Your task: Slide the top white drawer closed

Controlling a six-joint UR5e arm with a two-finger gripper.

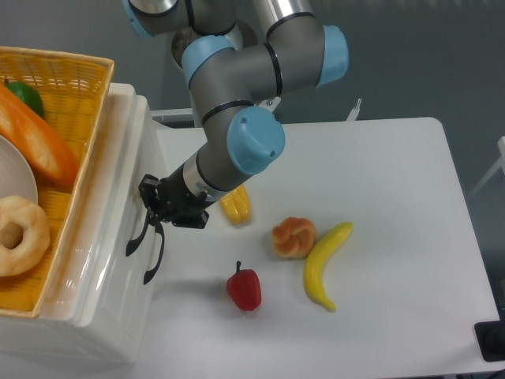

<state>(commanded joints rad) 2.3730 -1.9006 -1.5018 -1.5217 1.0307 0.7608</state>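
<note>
Single top-down view. Cabinet [95, 339] sits at the left edge of the white tabletop [379, 197]. The top white drawer [118, 197] shows as the glossy cream front facing right; from this angle I can't tell how far out of the cabinet body it stands. Two black arched handles visible on that side: one at [136, 241], a second just below/right of it at [155, 257]. Can't say for certain which belongs to the upper drawer.

Tool [158, 207] is black, at the end of the grey/blue arm [237, 118], pressed up against the drawer front right at the handles. Fingers point toward the cabinet. Whether the jaws are spread or pinched on anything: can't tell, the wrist and shadows hide the tips.

On top of the cabinet: yellow wicker basket [75, 87] holding a doughnut [17, 233], an orange bread-like piece [35, 142], something green [28, 96] and a white plate edge [16, 178].

On the tabletop right of the tool: yellow bell pepper partly under the arm, bread roll [293, 237], banana [325, 264] just beside the roll, red pepper [245, 288] nearer the front edge.
</note>
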